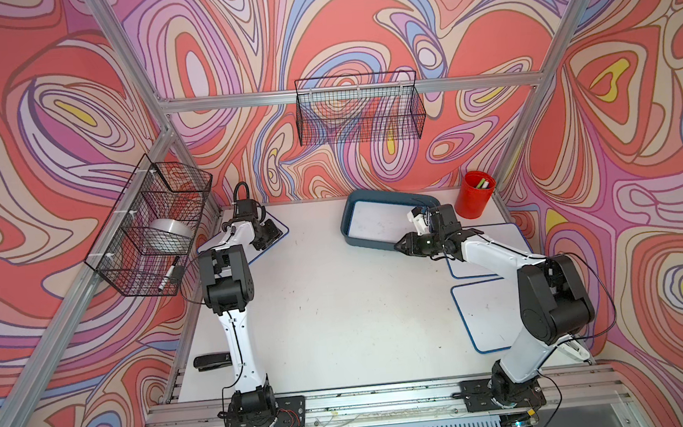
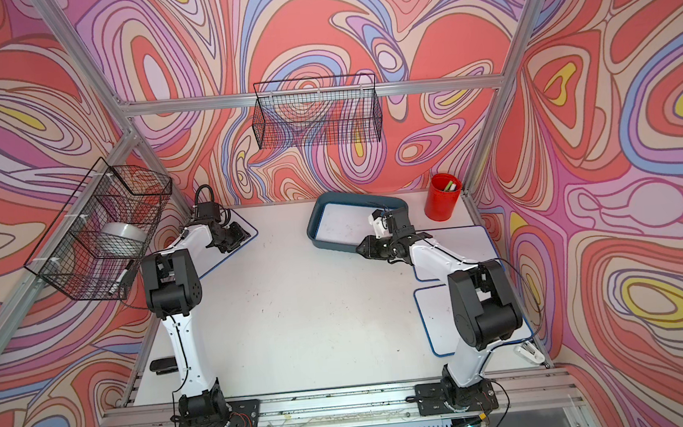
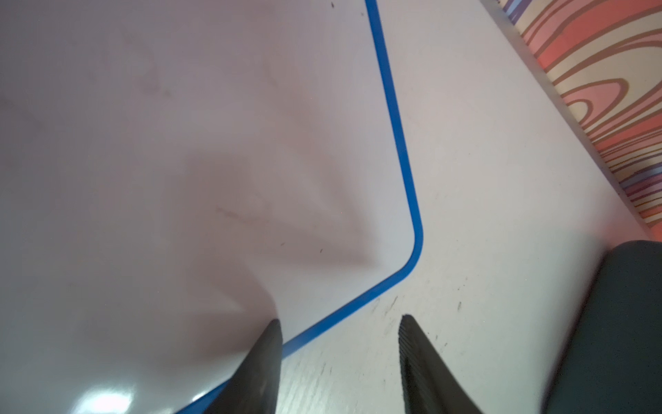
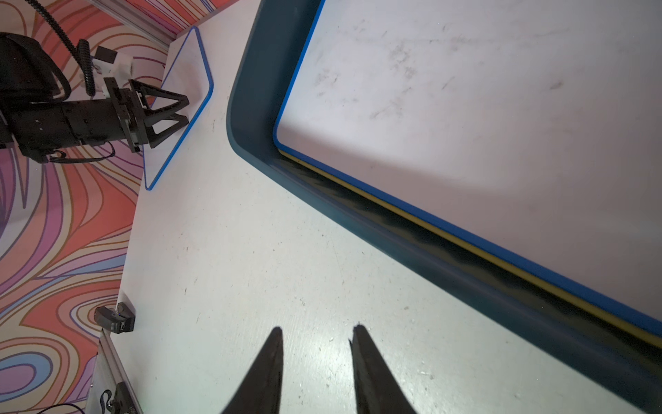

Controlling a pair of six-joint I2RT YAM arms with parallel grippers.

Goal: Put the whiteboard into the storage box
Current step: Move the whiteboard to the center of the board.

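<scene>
Left pincer (image 3: 340, 320), spread and empty, straddles the blue edge of the whiteboard (image 3: 179, 143); slide one finger beneath it, low against the surface (image 3: 483, 179), before closing.

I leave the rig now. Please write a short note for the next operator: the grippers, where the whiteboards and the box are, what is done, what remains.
Left gripper: open, holding nothing, above the edge of the far-left whiteboard.
Right gripper: open, empty, beside the storage box.
Done: one boxed whiteboard lies inside.
Left: the far-left whiteboard and the two right-side whiteboards.
</scene>
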